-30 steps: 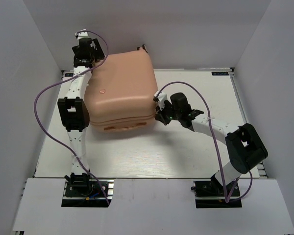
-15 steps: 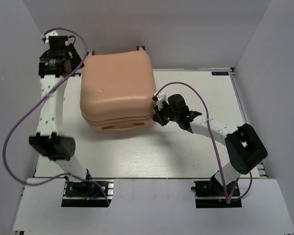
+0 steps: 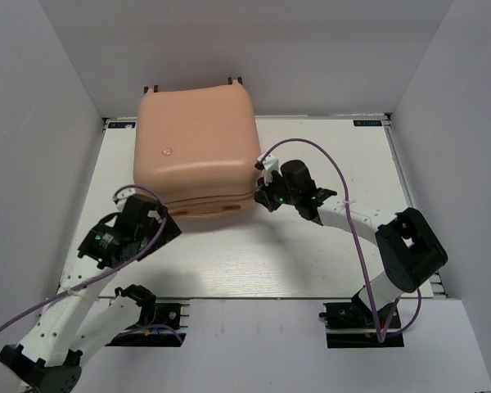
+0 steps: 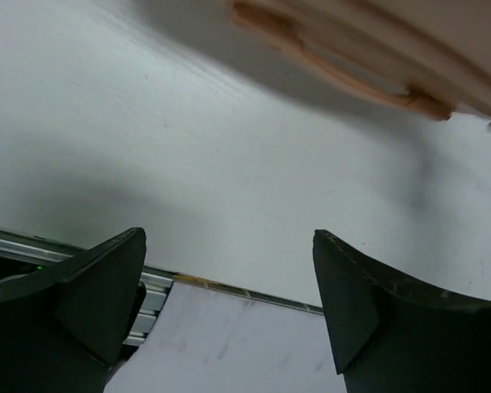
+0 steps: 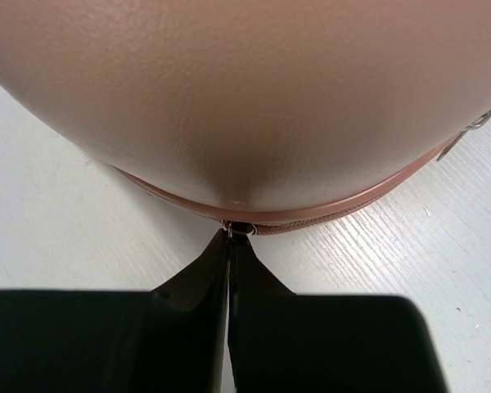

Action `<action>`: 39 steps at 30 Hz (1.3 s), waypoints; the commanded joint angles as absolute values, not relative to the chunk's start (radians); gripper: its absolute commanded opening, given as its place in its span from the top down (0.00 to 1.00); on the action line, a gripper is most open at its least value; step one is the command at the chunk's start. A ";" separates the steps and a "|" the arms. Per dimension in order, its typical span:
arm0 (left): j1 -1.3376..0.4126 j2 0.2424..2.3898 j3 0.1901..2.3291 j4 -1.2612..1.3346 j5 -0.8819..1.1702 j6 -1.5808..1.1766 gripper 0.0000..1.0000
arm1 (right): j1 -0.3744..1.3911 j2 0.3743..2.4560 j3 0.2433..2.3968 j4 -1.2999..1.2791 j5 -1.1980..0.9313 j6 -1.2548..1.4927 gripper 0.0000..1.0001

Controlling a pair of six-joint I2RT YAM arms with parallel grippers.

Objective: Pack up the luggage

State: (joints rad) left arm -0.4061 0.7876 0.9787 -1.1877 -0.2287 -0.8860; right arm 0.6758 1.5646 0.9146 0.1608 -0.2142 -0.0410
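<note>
Luggage: the pale pink hard-shell luggage (image 3: 195,147) lies flat with its shell down, in the upper middle of the overhead view. Its carry handle (image 3: 209,214) faces the near edge of the table (image 3: 254,262).
Right gripper: the right gripper (image 5: 229,246) has its fingers pressed together at the case's lower-right corner. They pinch the small metal zipper pull (image 5: 239,228).
Why there: the pull sits on the zip seam (image 5: 352,205) where it rounds the corner, so the grip looks meant to drag the slider along.
Second pull: another metal tab (image 5: 466,131) dangles free farther along the seam, at the right of the wrist view.
Left gripper: the left gripper (image 4: 229,237) is spread wide with nothing between its fingers. It hangs over bare tabletop at the lower left, near the handle but not touching the case.
Stage: by my reckoning packing is over and only zipping remains.
</note>
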 commanded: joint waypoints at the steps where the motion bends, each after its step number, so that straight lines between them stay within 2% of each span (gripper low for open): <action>1: -0.536 0.793 0.857 -1.102 -0.287 -1.092 0.08 | 0.686 1.543 0.896 0.268 -0.172 -0.061 1.00; 3: -0.676 0.879 0.833 -1.033 -0.325 -1.164 0.05 | 0.684 1.540 0.884 0.264 -0.163 -0.067 1.00; 5: -0.766 0.978 0.839 -1.026 -0.463 -1.213 0.00 | 0.684 1.532 0.876 0.271 -0.152 -0.069 1.00; 8: -0.874 1.037 0.858 -1.042 -0.587 -1.438 0.00 | 0.684 1.522 0.850 0.273 -0.141 -0.075 1.00; 11: -0.938 1.042 0.789 -1.005 -0.705 -1.681 0.00 | 0.683 1.514 0.839 0.275 -0.133 -0.075 1.00; 16: -0.953 1.061 0.736 -1.003 -0.811 -1.955 0.00 | 0.683 1.506 0.819 0.273 -0.123 -0.084 1.00; 21: -0.956 1.136 0.747 -0.980 -0.908 -2.066 0.00 | 0.675 1.508 0.801 0.278 -0.114 -0.094 1.00; 26: -0.950 1.158 0.729 -0.919 -0.953 -2.080 0.02 | 0.673 1.505 0.795 0.281 -0.139 -0.101 1.00; 29: -0.917 1.170 0.678 -0.760 -0.951 -2.028 0.03 | 0.672 1.496 0.786 0.284 -0.155 -0.124 1.00; 31: -0.872 1.175 0.625 -0.675 -0.908 -1.927 0.05 | 0.667 1.491 0.781 0.282 -0.156 -0.135 1.00; 32: -0.855 1.180 0.605 -0.534 -0.863 -1.857 0.05 | 0.669 1.490 0.779 0.281 -0.152 -0.138 1.00; 35: -0.786 1.235 0.598 -0.448 -0.752 -1.786 0.09 | 0.664 1.485 0.776 0.279 -0.155 -0.140 1.00; 39: -0.756 1.275 0.578 -0.349 -0.710 -1.728 0.11 | 0.663 1.482 0.773 0.279 -0.163 -0.147 1.00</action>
State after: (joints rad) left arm -0.7845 1.2663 0.5896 -0.5541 -0.7311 -1.8008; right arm 0.6758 1.5173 0.7998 0.2996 -0.1650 -0.1207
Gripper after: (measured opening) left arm 0.894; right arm 0.008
